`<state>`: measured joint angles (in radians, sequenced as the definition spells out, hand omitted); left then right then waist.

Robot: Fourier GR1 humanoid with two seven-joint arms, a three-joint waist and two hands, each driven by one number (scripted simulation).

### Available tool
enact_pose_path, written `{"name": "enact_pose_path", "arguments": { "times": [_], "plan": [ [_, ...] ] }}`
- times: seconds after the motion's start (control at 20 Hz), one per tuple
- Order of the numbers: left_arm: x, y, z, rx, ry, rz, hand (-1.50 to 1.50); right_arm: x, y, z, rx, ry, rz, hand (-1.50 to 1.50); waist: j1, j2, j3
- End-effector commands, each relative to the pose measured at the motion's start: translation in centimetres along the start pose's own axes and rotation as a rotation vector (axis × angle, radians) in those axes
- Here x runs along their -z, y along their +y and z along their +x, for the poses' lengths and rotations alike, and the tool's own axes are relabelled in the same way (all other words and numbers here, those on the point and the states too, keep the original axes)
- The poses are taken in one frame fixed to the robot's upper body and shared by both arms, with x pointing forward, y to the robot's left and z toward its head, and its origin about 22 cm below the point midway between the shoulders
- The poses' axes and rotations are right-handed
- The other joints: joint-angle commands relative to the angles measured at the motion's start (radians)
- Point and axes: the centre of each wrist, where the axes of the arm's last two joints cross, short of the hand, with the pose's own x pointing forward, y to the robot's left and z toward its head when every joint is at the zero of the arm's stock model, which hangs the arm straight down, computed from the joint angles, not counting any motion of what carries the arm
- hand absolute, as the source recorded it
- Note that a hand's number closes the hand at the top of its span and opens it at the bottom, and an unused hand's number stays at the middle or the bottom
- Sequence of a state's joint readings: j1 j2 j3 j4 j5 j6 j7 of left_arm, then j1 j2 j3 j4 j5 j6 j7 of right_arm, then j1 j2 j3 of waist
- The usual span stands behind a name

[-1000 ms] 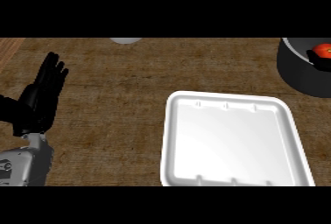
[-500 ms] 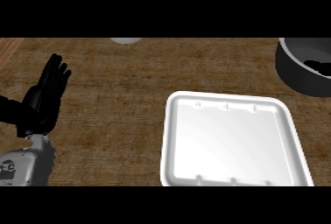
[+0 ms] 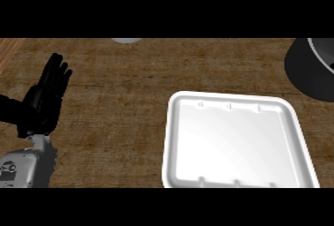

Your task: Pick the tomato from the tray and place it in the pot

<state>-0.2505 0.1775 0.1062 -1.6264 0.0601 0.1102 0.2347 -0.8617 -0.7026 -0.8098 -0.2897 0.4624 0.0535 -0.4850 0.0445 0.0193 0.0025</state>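
My left hand (image 3: 46, 99) is just parked at the left edge, fingers straight, holding nothing; right hand's out of frame. Tray (image 3: 287, 110) is bare, and I can't see the tomato rn, pot (image 3: 306, 70) is half cut off top right. Prob job's basically done, so best to back off w/o bumping the pot. A sec ago the tomato showed red inside the pot; pot has shifted since.

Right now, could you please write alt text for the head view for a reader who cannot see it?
A white tray with nothing in it lies on a brown wooden counter, with part of a dark pot at the upper right edge. The robot's left hand rests open at the left, fingers up; no tomato and no right hand show.
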Motion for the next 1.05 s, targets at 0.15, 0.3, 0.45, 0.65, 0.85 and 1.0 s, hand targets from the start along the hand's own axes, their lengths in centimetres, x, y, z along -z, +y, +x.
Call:
{"name": "enact_pose_path", "arguments": {
  "times": [0.15, 0.3, 0.45, 0.65, 0.85, 1.0],
  "plan": [
    [0.4, -0.2, 0.0, 0.027, -0.004, 0.012, 0.0, -1.7, -6.3, -1.3, 0.09, 0.011, -0.01, -1.5, -0.003, 0.003, 0.004],
    [-0.1, 0.4, -0.6, 0.006, -0.008, 0.013, 0.0, -2.3, -9.8, -0.8, 0.101, 0.005, 0.024, -1.5, -0.007, 0.002, 0.003],
    [-0.1, 0.8, -0.4, 0.001, 0.013, 0.003, 0.0, -3.4, -10.7, -1.8, 0.1, -0.011, 0.007, -1.5, -0.003, 0.003, 0.004],
    [-0.9, 0.2, -0.2, -0.016, 0.005, -0.001, 0.0, -4.3, -12.6, -1.9, 0.082, -0.005, 0.019, -1.5, 0.005, 0.003, 0.005],
    [-0.8, 1.3, -1.1, 0.013, 0.009, 0.011, 0.0, -5.5, -14.3, -2.4, 0.07, 0.006, 0.055, -1.5, -0.001, 0.002, 0.005],
    [-0.6, 2.2, -0.4, 0.005, 0.002, -0.003, 0.0, -5.1, -15.0, -1.6, 0.075, 0.01, 0.044, -1.5, 0.007, 0.001, 0.005]
  ]
}}
